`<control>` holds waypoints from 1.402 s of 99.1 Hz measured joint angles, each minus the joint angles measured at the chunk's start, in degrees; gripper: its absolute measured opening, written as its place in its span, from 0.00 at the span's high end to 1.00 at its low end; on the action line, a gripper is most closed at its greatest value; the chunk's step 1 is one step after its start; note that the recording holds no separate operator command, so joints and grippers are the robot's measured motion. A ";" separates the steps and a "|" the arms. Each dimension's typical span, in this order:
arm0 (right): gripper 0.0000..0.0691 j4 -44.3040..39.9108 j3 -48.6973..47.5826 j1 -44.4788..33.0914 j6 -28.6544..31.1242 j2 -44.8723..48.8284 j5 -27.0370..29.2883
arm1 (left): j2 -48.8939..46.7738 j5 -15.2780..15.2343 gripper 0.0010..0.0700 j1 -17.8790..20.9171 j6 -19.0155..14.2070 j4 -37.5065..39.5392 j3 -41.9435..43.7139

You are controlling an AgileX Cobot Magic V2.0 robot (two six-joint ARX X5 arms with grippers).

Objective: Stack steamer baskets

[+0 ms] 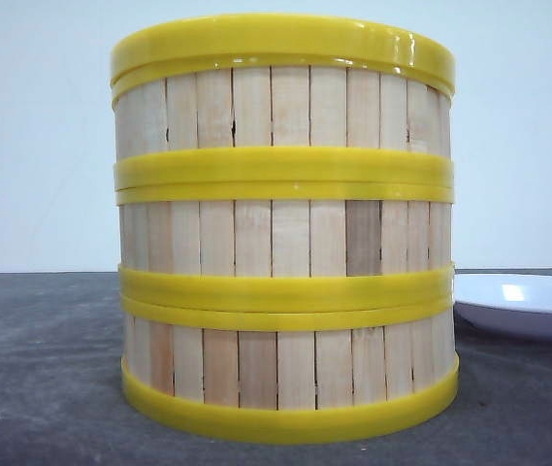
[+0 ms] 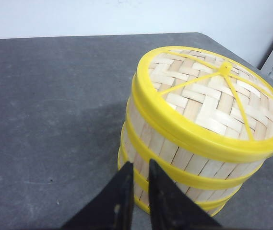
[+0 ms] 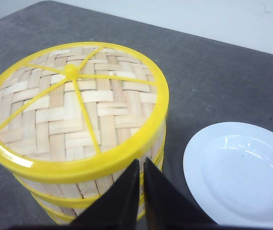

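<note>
On the dark grey table [image 1: 43, 369], dead centre w/ the front cam right up against it, sits the stack of steamer baskets [image 1: 285, 233]: three slatted drums one on top of another, yellow rings meeting at each joint, looks pretty square from here. So imo the stacking itself is basically done.

What could go wrong: both arms hang close to the stack. If either one swings sideways it could clip a wall and shove a tier off its ring, since nothing seems to lock them together afaict. The joints aren't perfectly flush in the left wrist view either, so a bump up top would prob tip it.

The white plate [image 3: 237, 172] sits just beside the stack on the robot's right side, not touching, nothing on it. Can't see inside the baskets bc the woven lid [image 3: 74, 105] w/ its yellow knob covers the top one.

Left gripper [image 2: 140, 201]: fingers nearly together, only a thin gap, holding nothing, tips near the lower wall. Right gripper [image 3: 141, 196]: same deal, pinched almost closed, empty, hovering by the stack's side next to the plate.
</note>
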 joint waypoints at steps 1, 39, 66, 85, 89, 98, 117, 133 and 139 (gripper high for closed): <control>0.99 0.00 0.00 0.00 0.00 0.00 0.00 | 0.00 0.00 0.97 0.00 0.00 0.00 0.00; 0.99 0.02 0.00 0.00 0.00 0.00 0.00 | 0.00 -0.20 0.97 0.00 0.07 0.04 0.00; 0.99 0.00 0.00 0.00 0.00 0.00 0.00 | -1.25 -3.21 0.97 4.96 4.13 2.21 -0.76; 0.99 0.02 0.00 0.00 0.00 0.00 0.00 | -6.93 -3.26 0.97 17.99 6.14 11.82 -10.38; 0.99 0.02 0.00 0.00 0.00 0.00 0.00 | -8.41 -3.26 0.97 20.72 6.25 14.08 -13.05; 0.99 0.02 0.00 0.00 0.00 0.00 0.00 | -11.30 -3.56 0.97 25.66 6.32 18.78 -19.12; 0.99 0.02 0.00 0.00 0.00 0.00 0.00 | -14.43 -6.03 0.97 30.56 6.32 26.99 -31.26; 0.99 0.02 0.00 0.00 0.00 0.00 0.00 | -16.76 -6.03 0.97 31.23 6.34 29.51 -36.87; 0.99 0.02 0.00 0.00 0.00 0.00 0.00 | -17.73 -6.03 0.97 31.28 6.54 29.86 -38.05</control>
